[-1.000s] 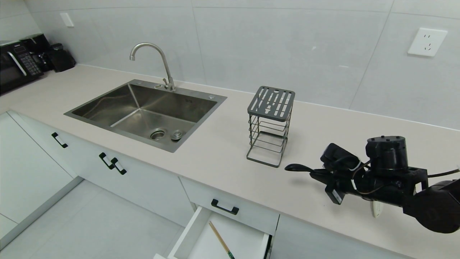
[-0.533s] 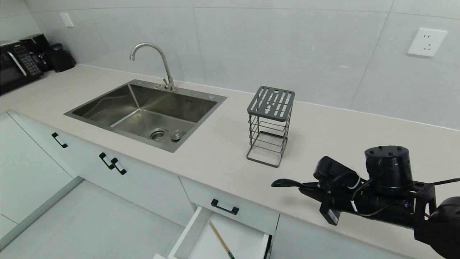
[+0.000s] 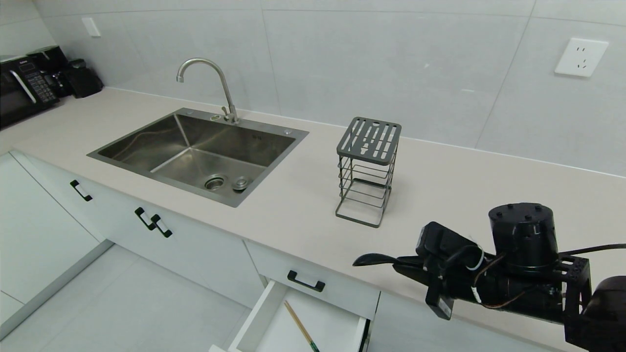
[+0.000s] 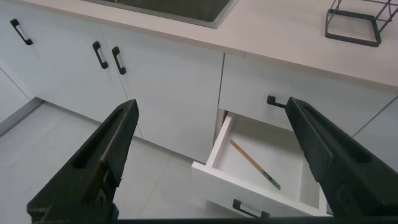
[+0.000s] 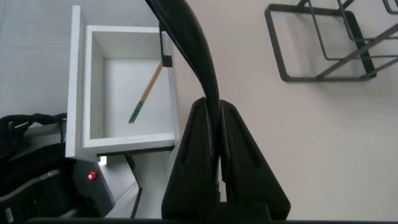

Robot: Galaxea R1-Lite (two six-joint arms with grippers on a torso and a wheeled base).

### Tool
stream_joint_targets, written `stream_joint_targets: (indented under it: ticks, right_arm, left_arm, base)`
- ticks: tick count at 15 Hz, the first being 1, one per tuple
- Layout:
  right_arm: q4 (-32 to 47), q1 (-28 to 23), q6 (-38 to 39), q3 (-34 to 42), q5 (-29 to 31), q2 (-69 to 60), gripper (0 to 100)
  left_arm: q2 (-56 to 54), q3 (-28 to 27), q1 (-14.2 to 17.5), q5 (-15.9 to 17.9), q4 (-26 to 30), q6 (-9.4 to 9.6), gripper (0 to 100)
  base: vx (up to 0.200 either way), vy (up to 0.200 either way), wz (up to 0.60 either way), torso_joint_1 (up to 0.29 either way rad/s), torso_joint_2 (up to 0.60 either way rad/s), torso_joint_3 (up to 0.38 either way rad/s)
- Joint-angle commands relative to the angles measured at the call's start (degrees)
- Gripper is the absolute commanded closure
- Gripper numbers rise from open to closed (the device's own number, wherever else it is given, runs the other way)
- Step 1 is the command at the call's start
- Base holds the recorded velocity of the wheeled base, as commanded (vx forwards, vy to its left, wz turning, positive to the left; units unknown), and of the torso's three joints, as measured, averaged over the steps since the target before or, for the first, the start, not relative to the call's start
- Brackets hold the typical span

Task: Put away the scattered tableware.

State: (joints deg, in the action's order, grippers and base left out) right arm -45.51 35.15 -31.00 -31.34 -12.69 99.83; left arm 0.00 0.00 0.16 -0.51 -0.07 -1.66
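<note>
Right gripper (image 3: 408,266) clenched on glossy black spoon (image 3: 372,259), at matte counter's (image 3: 293,215) front edge. Below: open white drawer (image 3: 254,318), 2 wooden chopsticks (image 3: 299,327). Left gripper (image 4: 210,107) fingers spread wide.

Nothing legible from where I stand. Two spots carry print, and neither can be read.
- Microwave (image 3: 22,93), on the counter far to the left of the sink (image 3: 254,123): pale markings on its keypad, too small to make out.
- Sink's own rear inner wall: small dark stamp (image 3: 256,137), characters unresolved.
</note>
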Motion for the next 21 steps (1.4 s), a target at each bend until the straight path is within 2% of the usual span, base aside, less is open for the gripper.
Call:
stream_joint_targets:
  ticks: [1, 14, 19, 20, 21]
  right_arm:
    - [0.0, 2.0, 0.1, -0.2, 0.7, -0.2, 100]
    - [-1.3, 13.9, 5.0, -5.0, 3.6, 4.1, 100]
    - [-1.3, 17.2, 6.8, -10.8, 3.8, 9.9, 100]
    - [-1.3, 17.9, 8.0, -11.8, 4.1, 10.6, 100]
    - [-1.4, 19.3, 11.9, -14.4, 6.9, 12.0, 100]
  left_arm:
    - [0.0, 0.0, 0.0, 0.0, 0.0, -0.01, 0]
    - [0.0, 0.0, 0.0, -0.1, 0.0, -0.01, 0]
    - [0.0, 0.0, 0.0, 0.0, 0.0, -0.10, 0]
    - [0.0, 0.0, 0.0, -0.1, 0.0, -0.01, 0]
    - [0.0, 0.0, 0.0, 0.0, 0.0, -0.01, 0]
  base:
    - [0.000, 0.000, 0.00, 0.000, 0.00, 0.000]
    - [0.000, 0.000, 0.00, 0.000, 0.00, 0.000]
    - [0.000, 0.000, 0.00, 0.000, 0.00, 0.000]
    - [0.000, 0.000, 0.00, 0.000, 0.00, 0.000]
    - [0.000, 0.000, 0.00, 0.000, 0.00, 0.000]
